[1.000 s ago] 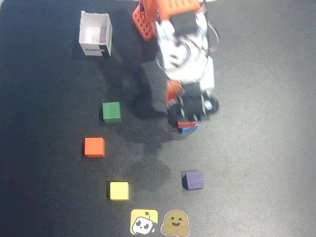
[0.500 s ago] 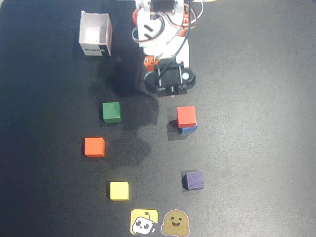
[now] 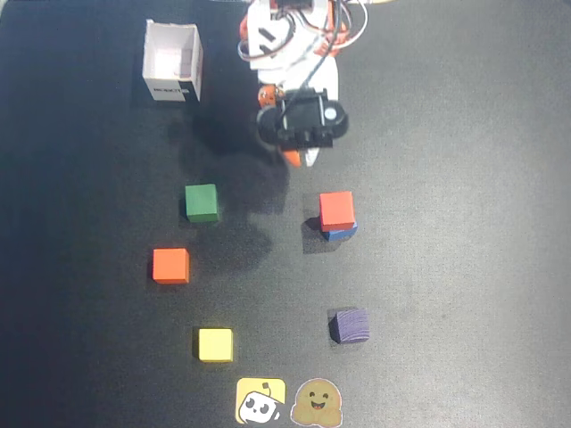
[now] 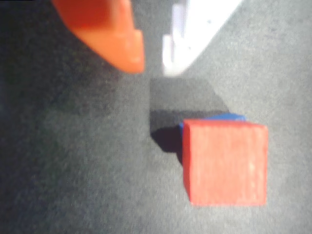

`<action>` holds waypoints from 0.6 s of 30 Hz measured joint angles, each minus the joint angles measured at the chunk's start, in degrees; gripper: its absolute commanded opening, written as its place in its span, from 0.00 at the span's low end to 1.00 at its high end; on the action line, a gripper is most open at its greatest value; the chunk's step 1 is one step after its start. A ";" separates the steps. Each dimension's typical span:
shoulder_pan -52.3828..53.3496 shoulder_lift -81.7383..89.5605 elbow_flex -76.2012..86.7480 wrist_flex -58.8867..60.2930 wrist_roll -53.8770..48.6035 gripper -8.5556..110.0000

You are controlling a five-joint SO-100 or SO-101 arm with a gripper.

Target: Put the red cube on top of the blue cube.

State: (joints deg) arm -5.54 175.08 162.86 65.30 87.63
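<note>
Black felt-like tabletop [image 3: 464, 294] fills the overhead view, with the arm [image 3: 290, 53] reaching in from the far edge. Left of the arm stands an open white box [image 3: 171, 61]. The claw [image 3: 301, 157] hangs above the tabletop, its orange and white fingers slightly apart and empty, clear of the stack. Just nearer and right of it, the red cube [image 3: 336, 209] sits on the blue cube [image 3: 341, 234], only a blue sliver showing beneath. Further left lie a green cube [image 3: 202, 202], an orange cube [image 3: 169, 266] and a yellow cube [image 3: 215, 344]; a purple ridged cube [image 3: 349, 325] lies near the stack's front.
</note>
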 measured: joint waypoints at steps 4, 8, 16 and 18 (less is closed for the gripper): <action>-0.09 1.41 1.85 0.00 1.05 0.08; 0.62 1.58 2.02 0.35 1.49 0.08; 3.60 1.67 2.02 6.59 1.85 0.08; 3.69 1.67 2.02 7.12 1.85 0.08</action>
State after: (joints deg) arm -1.85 176.75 164.88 72.42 89.47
